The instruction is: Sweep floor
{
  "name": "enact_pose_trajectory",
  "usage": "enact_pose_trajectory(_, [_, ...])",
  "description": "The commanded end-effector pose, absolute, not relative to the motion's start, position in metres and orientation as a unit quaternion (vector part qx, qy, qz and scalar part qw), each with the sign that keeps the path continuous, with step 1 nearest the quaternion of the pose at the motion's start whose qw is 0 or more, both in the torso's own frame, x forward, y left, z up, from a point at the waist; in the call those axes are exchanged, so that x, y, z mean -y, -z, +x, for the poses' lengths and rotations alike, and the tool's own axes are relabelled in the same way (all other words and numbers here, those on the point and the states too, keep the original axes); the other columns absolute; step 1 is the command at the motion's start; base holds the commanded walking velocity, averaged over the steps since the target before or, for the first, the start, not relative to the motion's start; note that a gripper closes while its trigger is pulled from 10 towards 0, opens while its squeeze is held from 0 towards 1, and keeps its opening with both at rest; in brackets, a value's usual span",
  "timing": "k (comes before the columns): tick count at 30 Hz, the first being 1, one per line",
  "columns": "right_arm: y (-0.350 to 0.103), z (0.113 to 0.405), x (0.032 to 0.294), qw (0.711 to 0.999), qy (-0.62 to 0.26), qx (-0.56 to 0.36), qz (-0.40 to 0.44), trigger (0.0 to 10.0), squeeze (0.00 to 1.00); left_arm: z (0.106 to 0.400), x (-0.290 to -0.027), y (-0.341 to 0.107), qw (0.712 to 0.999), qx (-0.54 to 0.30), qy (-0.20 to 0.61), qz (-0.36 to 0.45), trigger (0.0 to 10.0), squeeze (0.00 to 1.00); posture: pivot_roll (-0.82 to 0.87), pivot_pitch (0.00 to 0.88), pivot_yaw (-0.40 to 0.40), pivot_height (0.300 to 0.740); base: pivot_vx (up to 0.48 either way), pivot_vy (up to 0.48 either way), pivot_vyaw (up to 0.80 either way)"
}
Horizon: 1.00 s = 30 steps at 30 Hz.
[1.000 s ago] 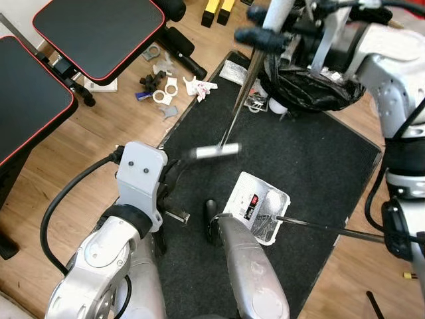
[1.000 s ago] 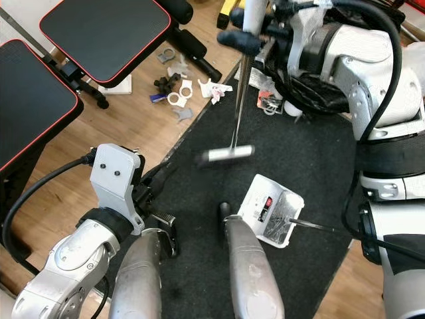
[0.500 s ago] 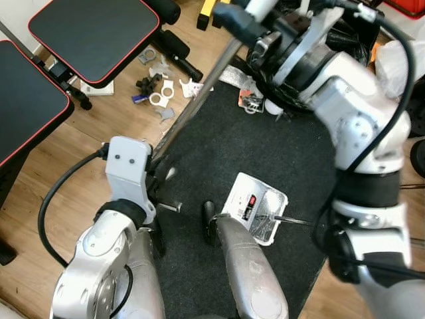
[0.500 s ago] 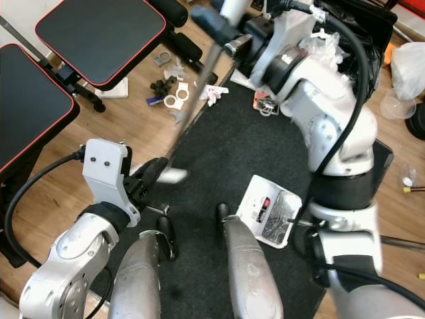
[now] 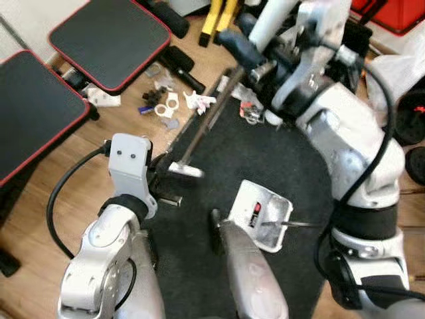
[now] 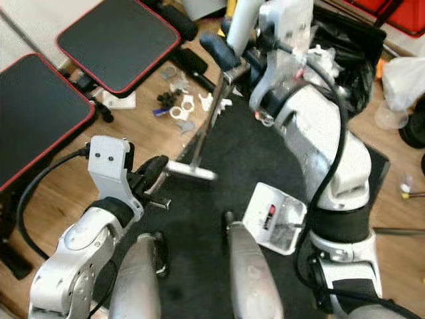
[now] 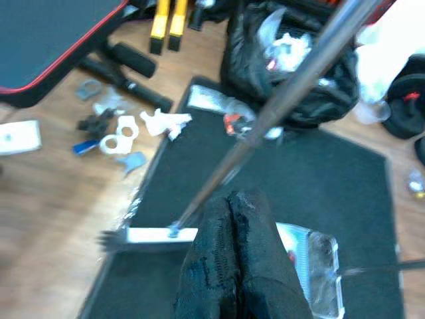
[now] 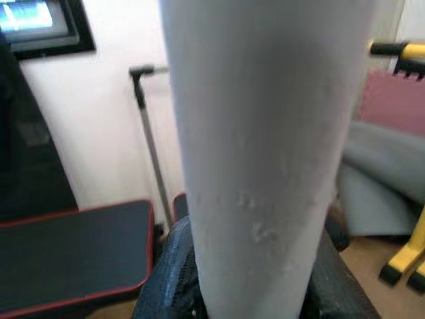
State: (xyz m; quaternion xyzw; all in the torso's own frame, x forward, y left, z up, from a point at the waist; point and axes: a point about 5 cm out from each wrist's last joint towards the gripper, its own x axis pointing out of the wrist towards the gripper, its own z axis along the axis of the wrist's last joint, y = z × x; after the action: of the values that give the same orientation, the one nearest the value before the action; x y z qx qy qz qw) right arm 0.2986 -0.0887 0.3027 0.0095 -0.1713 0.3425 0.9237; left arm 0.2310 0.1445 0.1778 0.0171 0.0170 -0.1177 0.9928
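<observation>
A: Where's the broom [image 5: 199, 129]?

B: Over the black mat [image 5: 279, 166]. Shaft slants down from the right gripper [image 6: 234, 54] at the mat's far edge to the head [image 6: 191, 172], which sits at the mat's left edge, just inside it. Head looks blurred in both eye views.

A: Right claw state?

B: Clamped on the broom's white upper handle [image 8: 259, 153]. Right wrist view has the handle dead centre with black fingers [image 8: 169, 279] hugging both sides; it also shows a wall and one red-edged pad [image 8: 73, 249] behind. Eye views show the grip from above.

A: Left?

B: Left gripper [image 7: 232, 266] hangs just beside the broom head, at the mat's left edge. Left wrist view shows the two fingers pressed together with nothing between them. In the right eye view the fingertips show past the wrist housing.

A: Counts?

B: One broom, one mat. One white dustpan [image 5: 262, 214] on the mat, nearer the robot than the head, with a thin handle running right. Two red-edged black pads [image 5: 109, 36] left of the mat. One black bag [image 7: 292, 73] at the mat's far edge. A scatter of small white and blue scraps [image 5: 166, 103] on the wood floor [image 5: 40, 199] just off the mat's far-left corner; too small to count reliably.
</observation>
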Motion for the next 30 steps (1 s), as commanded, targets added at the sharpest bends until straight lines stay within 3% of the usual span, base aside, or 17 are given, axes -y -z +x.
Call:
enact_pose_trajectory(1, [-0.306, 0.291, 0.090, 0.919, -0.348, 0.186, 0.012, 10.0, 0.00, 0.230, -0.146, -0.173, 0.996, -0.025, 0.088, 0.017, 10.0, 0.00, -0.14, 0.296, -0.176, 0.740, 0.000, 0.480, -0.80])
enact_pose_trajectory(7, [-0.302, 0.287, 0.088, 0.923, -0.340, 0.180, 0.013, 10.0, 0.00, 0.234, -0.146, -0.173, 0.995, -0.022, 0.092, 0.020, 10.0, 0.00, -0.14, 0.283, -0.165, 0.740, 0.000, 0.449, -0.80])
enact_pose_trajectory(30, [-0.287, 0.296, 0.096, 0.953, -0.239, 0.187, -0.010, 10.0, 0.00, 0.241, -0.137, -0.163, 0.991, -0.005, 0.109, 0.076, 10.0, 0.00, -0.12, 0.229, -0.150, 0.740, 0.000, 0.000, -0.80])
